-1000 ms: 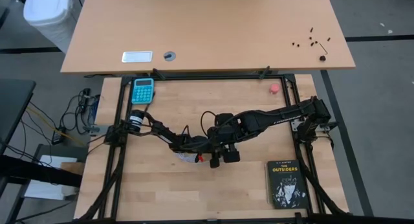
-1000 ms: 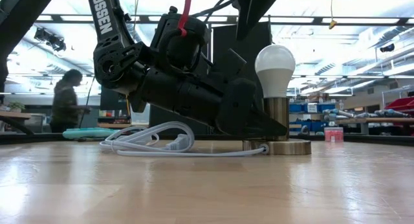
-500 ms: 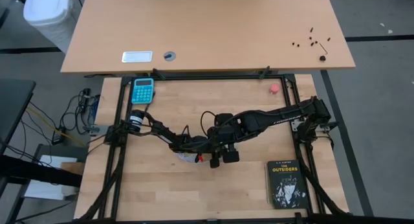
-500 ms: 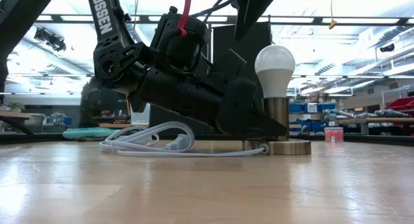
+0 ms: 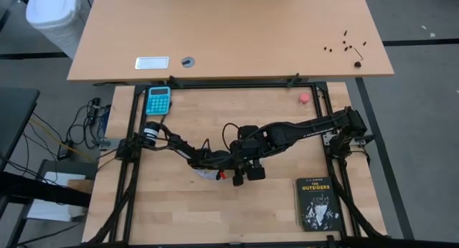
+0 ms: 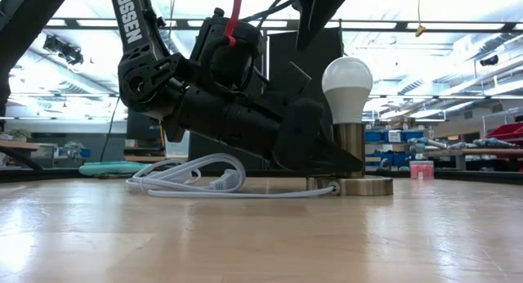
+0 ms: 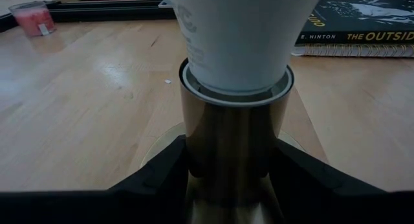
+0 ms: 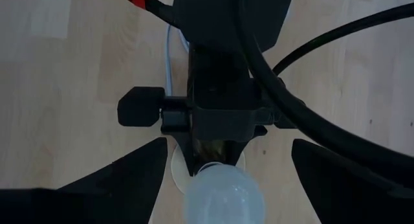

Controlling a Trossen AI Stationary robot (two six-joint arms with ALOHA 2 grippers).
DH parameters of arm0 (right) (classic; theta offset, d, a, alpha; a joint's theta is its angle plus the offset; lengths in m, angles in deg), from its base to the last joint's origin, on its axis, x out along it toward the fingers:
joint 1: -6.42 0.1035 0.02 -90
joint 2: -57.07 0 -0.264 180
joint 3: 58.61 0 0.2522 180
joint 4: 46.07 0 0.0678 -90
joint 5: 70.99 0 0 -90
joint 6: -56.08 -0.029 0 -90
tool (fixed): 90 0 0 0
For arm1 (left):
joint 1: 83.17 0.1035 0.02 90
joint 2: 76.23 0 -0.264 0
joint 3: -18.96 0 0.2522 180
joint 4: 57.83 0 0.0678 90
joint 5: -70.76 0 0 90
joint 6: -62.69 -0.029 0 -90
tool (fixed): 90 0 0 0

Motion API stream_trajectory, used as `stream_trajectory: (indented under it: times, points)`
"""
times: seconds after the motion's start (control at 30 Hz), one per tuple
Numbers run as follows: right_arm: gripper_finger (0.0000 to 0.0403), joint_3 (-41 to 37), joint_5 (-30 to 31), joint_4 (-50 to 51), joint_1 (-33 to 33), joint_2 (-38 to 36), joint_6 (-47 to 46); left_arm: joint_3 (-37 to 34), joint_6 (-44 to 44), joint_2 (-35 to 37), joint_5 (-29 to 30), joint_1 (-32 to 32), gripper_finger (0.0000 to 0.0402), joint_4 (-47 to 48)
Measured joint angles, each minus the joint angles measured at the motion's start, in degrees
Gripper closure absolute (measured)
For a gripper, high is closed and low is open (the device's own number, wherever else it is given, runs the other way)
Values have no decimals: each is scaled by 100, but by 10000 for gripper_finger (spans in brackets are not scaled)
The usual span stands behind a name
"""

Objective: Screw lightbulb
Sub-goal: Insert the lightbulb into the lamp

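The white frosted lightbulb (image 6: 347, 85) stands upright with its base in a brass socket stem (image 6: 352, 148) on a round disc (image 6: 353, 186). It also shows in the left wrist view (image 7: 239, 36) and from above in the right wrist view (image 8: 223, 195). My left gripper (image 6: 339, 159) is shut on the socket stem, low over the table. My right gripper (image 8: 228, 143) hangs over the bulb, open wide, with a finger on either side and touching nothing. In the high view, my right gripper (image 5: 247, 173) hides the bulb. My left gripper pinches the brass socket stem (image 7: 233, 153) between its two fingers (image 7: 162, 179), below the bulb and above the disc. The fingers come from the table's left, slanting down, and lie across the upright stem. The disc rests flat on the table.
A white coiled cord (image 6: 192, 178) lies on the table by the disc. A black book (image 5: 315, 203) lies near the front right. A pink-red round object (image 5: 305, 97) sits at the far right and a blue calculator (image 5: 158, 99) at the far left.
Both arms, the bulb and the socket have kept still. A person in the room beyond the table has walked across and gone out of sight behind my left arm.
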Motion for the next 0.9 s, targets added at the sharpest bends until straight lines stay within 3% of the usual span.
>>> stream_trajectory:
  times: [0.9]
  points:
    - [62, 0, -2, -66, -2, 2, -2, 1, -7, 0, 0, -1, 206, 1]
